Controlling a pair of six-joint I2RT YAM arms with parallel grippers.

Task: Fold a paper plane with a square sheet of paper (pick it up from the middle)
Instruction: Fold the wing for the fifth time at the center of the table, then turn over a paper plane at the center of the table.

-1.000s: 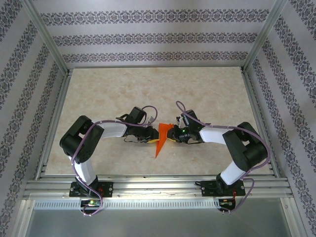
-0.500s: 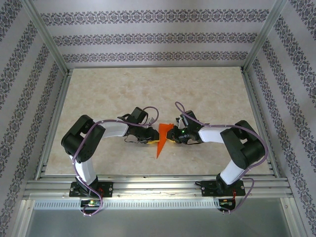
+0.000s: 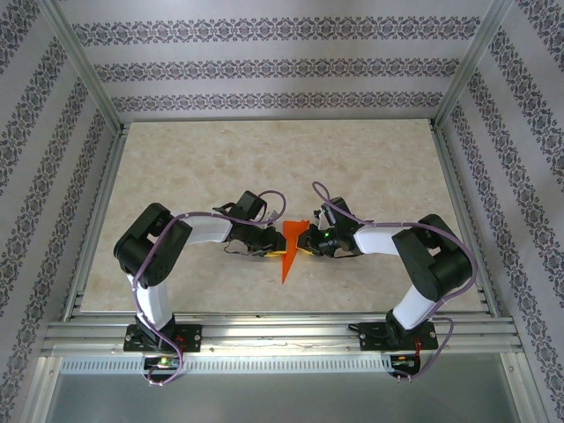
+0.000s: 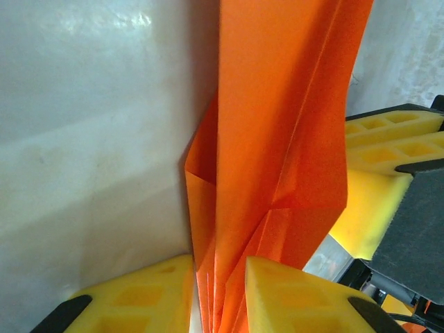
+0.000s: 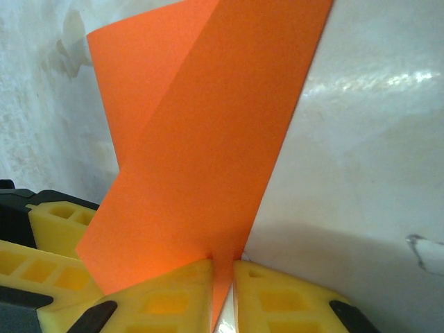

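Left gripper point(image 3: 268, 251) is nearly closed, its yellow pads point(image 4: 146, 291) pinching the stacked folds of the paper plane point(image 3: 289, 250) from the plane's 9 o'clock side. Right gripper point(image 3: 309, 244) is closed more tightly on the plane's edge from 3 o'clock, and its pads point(image 5: 277, 298) nip a thin orange layer. The plane sits between the two grippers near the middle of the table point(image 3: 370, 159), at its near side, as a narrow orange triangle with its tip toward 6 o'clock.
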